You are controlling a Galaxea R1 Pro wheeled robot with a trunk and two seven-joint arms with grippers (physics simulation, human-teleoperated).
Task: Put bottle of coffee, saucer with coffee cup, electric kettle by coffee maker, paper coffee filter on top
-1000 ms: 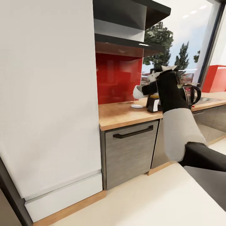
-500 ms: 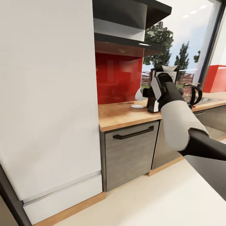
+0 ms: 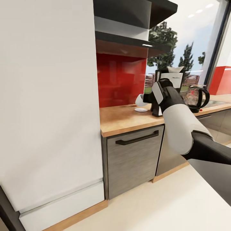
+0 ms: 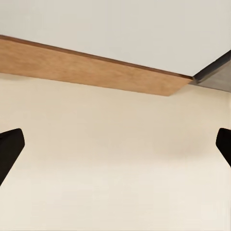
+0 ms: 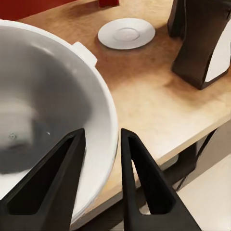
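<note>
Plainly, in the head view the right gripper [image 3: 145, 98] is out over the countertop [image 3: 128, 119] with the cup [image 3: 139, 100] at its tip, and the saucer [image 3: 141, 109] lies on the wood just below and slightly beyond the cup. The coffee maker [image 3: 166, 89] stands right behind the arm, a white filter [image 3: 175, 69] on its top, and the kettle [image 3: 195, 95] sits beside it on the far side from the saucer. The shelf [image 3: 128, 40] hangs above, well clear of the arm. I cannot make out the coffee bottle from here.

From the right wrist view, the jaws are clamped on the cup's [image 5: 53, 115] rim, one finger [image 5: 48, 183] inside the bowl and the other outside, so the cup tilts with its mouth towards the camera. The saucer [image 5: 126, 33] lies ahead of the fingertips and a little off to the outer-finger side, not touching the cup, with bare wood between them. The coffee maker's base [image 5: 202, 43] stands just beside the saucer, on the same side as the outer finger. The placing looks to hinge on carrying the cup forward past the fingertips and down, then levelling it; the right arm is the one in reach.

From the left wrist view, the left gripper [image 4: 115, 144] is spread wide over pale floor [image 4: 115, 183], holding nothing, far from the task's things.
</note>
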